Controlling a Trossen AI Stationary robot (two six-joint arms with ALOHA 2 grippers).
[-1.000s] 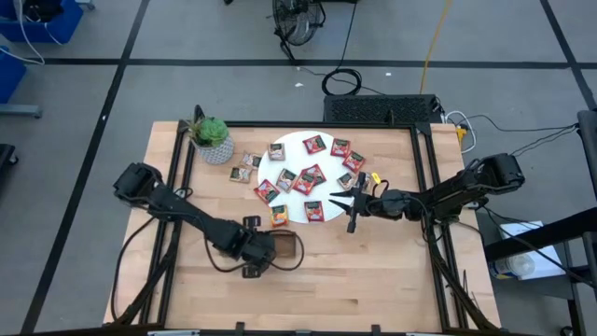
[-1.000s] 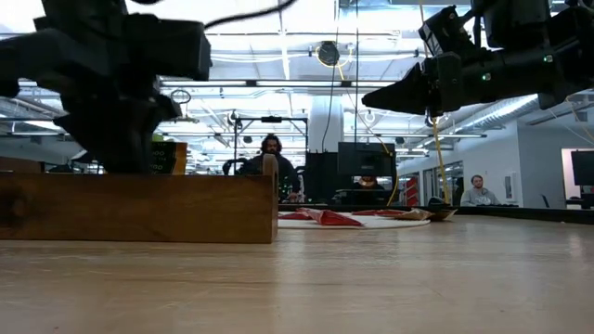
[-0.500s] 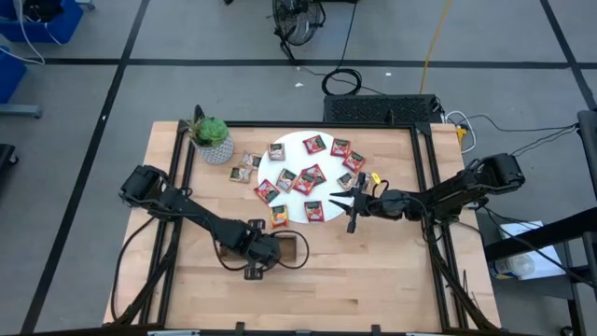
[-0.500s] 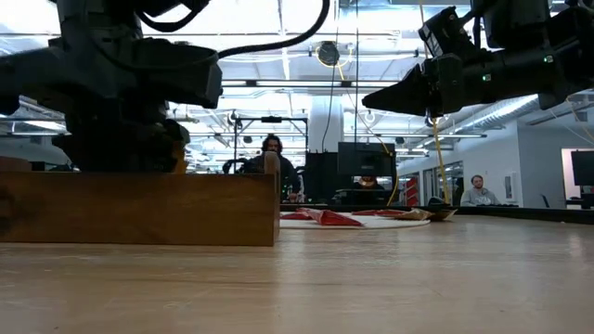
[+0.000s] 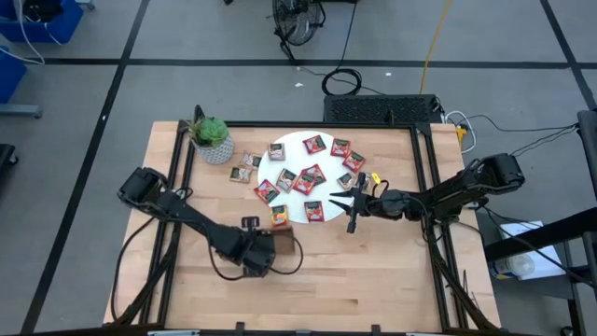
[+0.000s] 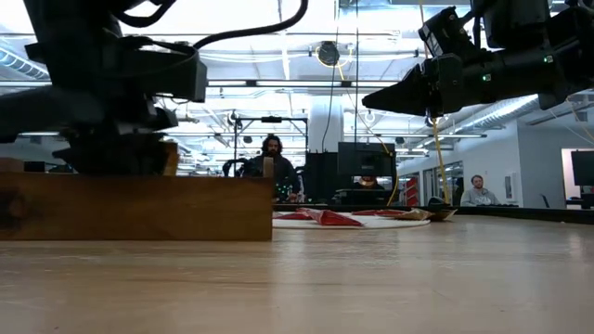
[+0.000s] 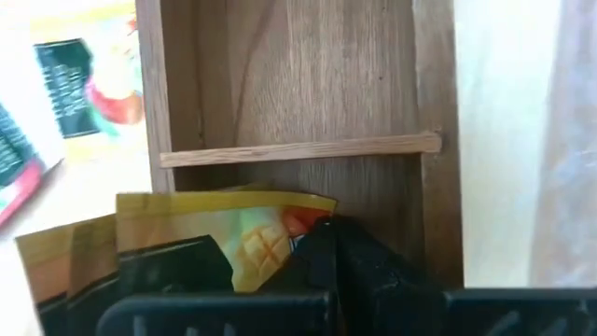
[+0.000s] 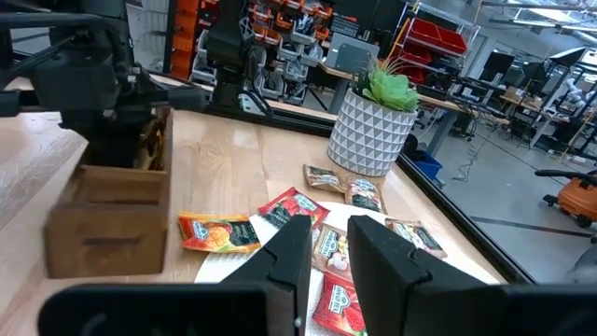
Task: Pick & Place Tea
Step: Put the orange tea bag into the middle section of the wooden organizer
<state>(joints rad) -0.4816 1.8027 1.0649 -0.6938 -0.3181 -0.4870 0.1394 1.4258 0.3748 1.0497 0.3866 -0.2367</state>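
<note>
Tea sachets [image 5: 309, 175], small flat squares, mostly red, lie largely on the round white disc [image 5: 294, 211], with 3 grey-brown ones beside it. The left gripper is shut and empty beside orange-yellow sachets in the brown wooden compartment tray [image 6: 139, 206]. The right gripper [image 5: 347, 207] hovers with fingers parted at the disc's edge. Nearly everything remains, by my reading.

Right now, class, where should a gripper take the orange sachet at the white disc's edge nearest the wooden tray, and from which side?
Probably from straight above, pinching two opposite edges of the orange sachet: it lies flat, partly off the white disc.
</note>
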